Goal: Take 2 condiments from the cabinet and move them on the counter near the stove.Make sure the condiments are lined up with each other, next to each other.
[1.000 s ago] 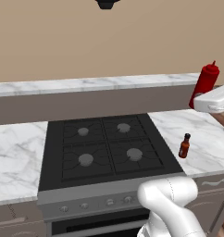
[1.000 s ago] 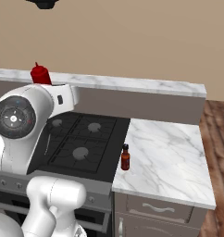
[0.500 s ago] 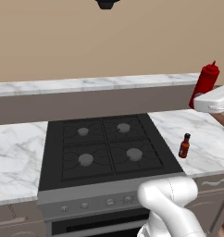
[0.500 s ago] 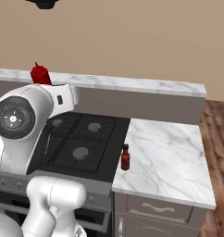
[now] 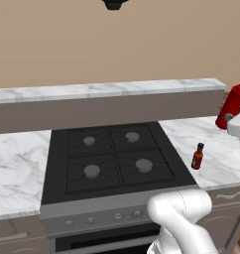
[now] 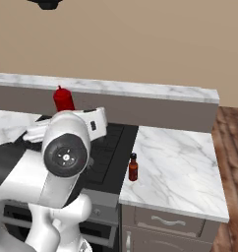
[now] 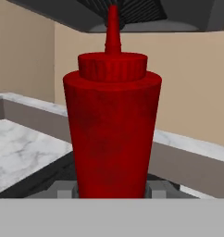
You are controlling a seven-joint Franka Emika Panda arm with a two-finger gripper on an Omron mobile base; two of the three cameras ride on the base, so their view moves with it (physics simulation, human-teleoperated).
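The slim all-red squeeze bottle (image 7: 113, 125) stands upright between my gripper's (image 7: 112, 191) fingertips (image 7: 64, 190), which are shut on its base. This red bottle (image 5: 232, 105) hangs in the air at the right edge of the left base view. In the right base view the red bottle (image 6: 63, 99) rises behind my white hand (image 6: 94, 123). The shorter reddish-brown sauce bottle (image 5: 197, 157) stands upright on the counter beside the stove's right edge, and from the right it shows as the sauce bottle (image 6: 133, 167). The cabinet below the counter is in view.
A raised marble ledge (image 5: 107, 91) runs behind the stove and counter. A dark range hood (image 5: 113, 4) hangs overhead. The counter (image 6: 177, 167) ends at its right edge over a wooden floor (image 6: 231, 147). Knobs line the stove's steel front (image 5: 102, 217).
My gripper has carried the red squeeze bottle lower and to the right, toward the counter. The sauce bottle and the base have stayed put.
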